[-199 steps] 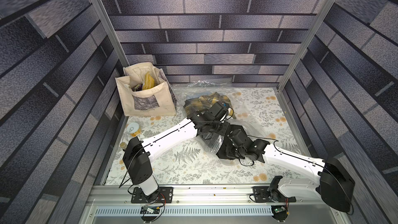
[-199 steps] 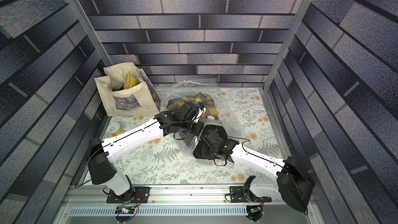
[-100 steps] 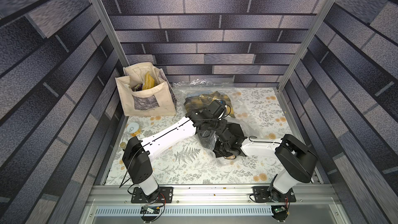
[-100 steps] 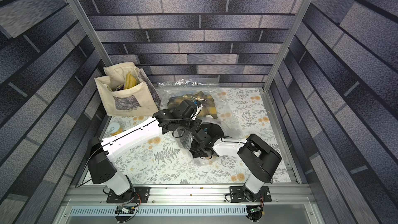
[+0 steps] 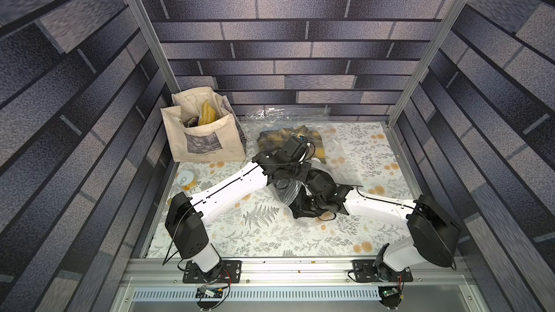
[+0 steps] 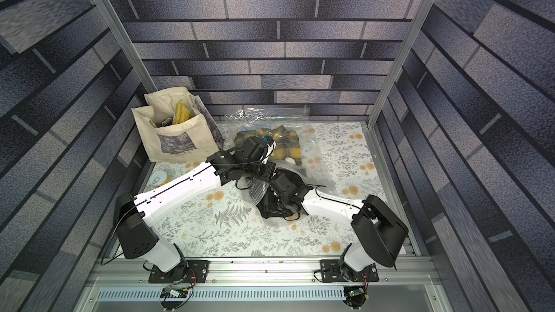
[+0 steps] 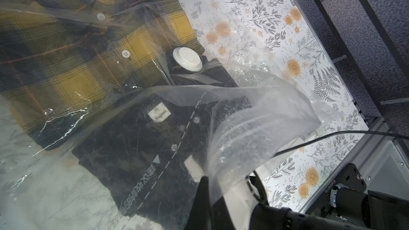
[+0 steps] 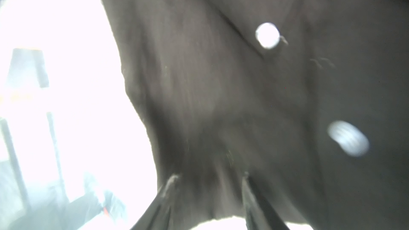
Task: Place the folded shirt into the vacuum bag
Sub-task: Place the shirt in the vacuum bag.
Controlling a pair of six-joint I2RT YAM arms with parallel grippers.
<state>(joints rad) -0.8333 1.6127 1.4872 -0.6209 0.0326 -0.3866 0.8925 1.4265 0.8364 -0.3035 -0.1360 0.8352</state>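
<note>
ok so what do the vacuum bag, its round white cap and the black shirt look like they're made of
vacuum bag: thin clear plastic film, glossy; it crinkles, catches glare streaks, and cloth shows through it.
white cap: probably hard moulded plastic, smooth and matte, with a stepped rim.
black shirt: woven cloth, matte, with soft folds and pale buttons; the fibre cannot be told.

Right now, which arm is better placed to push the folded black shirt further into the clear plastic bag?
Right: the right gripper is open at the black shirt; the left gripper lifts the bag.
</note>
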